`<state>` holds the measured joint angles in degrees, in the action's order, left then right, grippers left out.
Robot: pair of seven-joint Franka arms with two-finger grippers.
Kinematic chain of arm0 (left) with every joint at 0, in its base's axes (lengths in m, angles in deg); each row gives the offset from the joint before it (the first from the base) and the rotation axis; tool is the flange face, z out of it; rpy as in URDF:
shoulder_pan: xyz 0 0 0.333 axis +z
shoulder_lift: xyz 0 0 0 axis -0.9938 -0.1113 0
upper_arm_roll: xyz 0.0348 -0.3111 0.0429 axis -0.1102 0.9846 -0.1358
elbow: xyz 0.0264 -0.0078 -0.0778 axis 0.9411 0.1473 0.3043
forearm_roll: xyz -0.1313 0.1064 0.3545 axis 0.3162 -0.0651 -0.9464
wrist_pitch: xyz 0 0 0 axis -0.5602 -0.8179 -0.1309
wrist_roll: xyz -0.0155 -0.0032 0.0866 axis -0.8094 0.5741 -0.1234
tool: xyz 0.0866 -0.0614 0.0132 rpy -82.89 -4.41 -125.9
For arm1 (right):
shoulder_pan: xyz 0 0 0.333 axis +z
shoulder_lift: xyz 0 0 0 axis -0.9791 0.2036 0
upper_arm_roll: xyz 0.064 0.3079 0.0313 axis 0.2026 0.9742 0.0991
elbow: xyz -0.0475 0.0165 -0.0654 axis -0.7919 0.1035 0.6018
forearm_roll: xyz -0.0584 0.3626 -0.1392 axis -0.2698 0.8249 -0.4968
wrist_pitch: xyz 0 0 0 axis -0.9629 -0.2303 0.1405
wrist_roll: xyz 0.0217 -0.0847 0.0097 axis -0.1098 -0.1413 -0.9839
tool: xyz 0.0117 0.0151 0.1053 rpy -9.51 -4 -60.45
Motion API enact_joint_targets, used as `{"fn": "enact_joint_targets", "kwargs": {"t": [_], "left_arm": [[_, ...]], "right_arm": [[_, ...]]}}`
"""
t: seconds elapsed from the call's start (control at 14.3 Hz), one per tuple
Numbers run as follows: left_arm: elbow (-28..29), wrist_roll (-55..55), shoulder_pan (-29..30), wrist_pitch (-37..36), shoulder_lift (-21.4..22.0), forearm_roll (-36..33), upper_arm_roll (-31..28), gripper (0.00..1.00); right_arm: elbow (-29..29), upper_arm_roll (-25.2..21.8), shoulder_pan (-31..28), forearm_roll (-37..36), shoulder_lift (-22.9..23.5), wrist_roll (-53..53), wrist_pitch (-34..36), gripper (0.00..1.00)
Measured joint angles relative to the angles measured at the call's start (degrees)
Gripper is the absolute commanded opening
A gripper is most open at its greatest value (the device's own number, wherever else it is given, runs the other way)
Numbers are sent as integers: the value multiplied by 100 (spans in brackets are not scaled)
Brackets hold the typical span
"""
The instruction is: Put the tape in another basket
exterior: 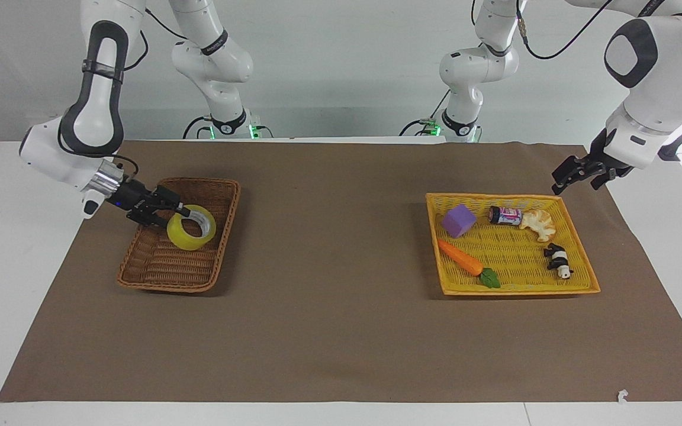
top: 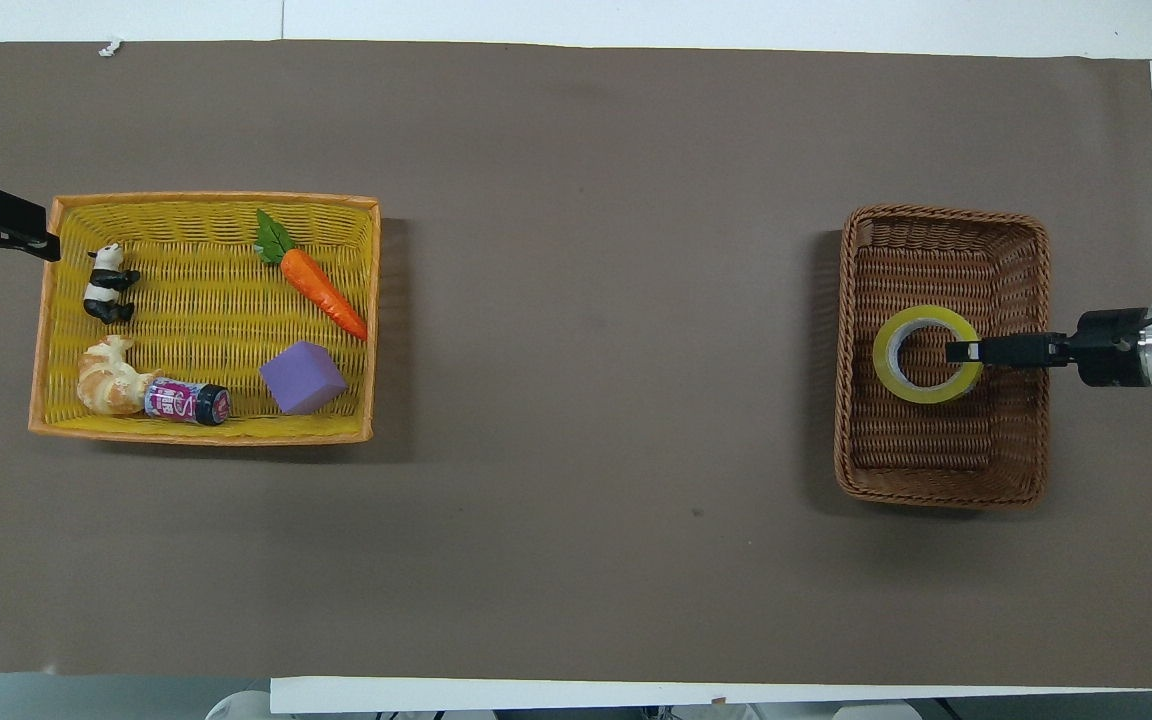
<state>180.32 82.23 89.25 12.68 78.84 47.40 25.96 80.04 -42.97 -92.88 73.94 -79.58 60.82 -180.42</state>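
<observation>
The table is covered by a brown cloth, and two baskets sit on it, one toward each arm's end.

Toward the right arm's end sits the brown wicker basket. The tape is over the inside of this basket, tilted up on its side, with its lower edge at or just above the basket floor; whether it touches cannot be told. The right tool reaches in over the basket's rim from the table's end and is opening around the tape's wall, one finger inside the core and the other outside.

Toward the left arm's end sits the flat yellow basket. Nearest the robots in it lie a small jar on its side, touching a croissant, and a purple block beside them. Farther from the robots lie a toy panda and a toy carrot with a green leaf.

The left tool hangs in the air over the cloth just outside the yellow basket's outer end, holding nothing. Its fingers are apart.
</observation>
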Motion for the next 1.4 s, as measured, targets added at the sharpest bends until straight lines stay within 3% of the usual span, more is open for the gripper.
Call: {"fn": "enact_joint_targets", "kwargs": {"t": [0.42, 0.63, 0.91, 1.12, 1.4], "left_arm": [[70, 25, 18, 0, 37, 0, -30, 100], [73, 25, 4, 3, 37, 0, -19, 100], [82, 27, -98, 5, 76, 0, -22, 100], [242, 26, -108, 7, 174, 0, -25, 100], [310, 25, -141, 17, 234, 0, -30, 100]], "right_arm": [[-439, 11, 4, -339, -21, 7, -29, 100], [-683, 38, 102, -463, -184, -658, 190, 100], [-881, 82, 598, -1549, -623, -2023, 288, 100], [-1280, 110, 990, -2407, -930, -3082, 962, 100], [-2028, 133, 1079, -3268, -1050, -3728, 2030, 100]]}}
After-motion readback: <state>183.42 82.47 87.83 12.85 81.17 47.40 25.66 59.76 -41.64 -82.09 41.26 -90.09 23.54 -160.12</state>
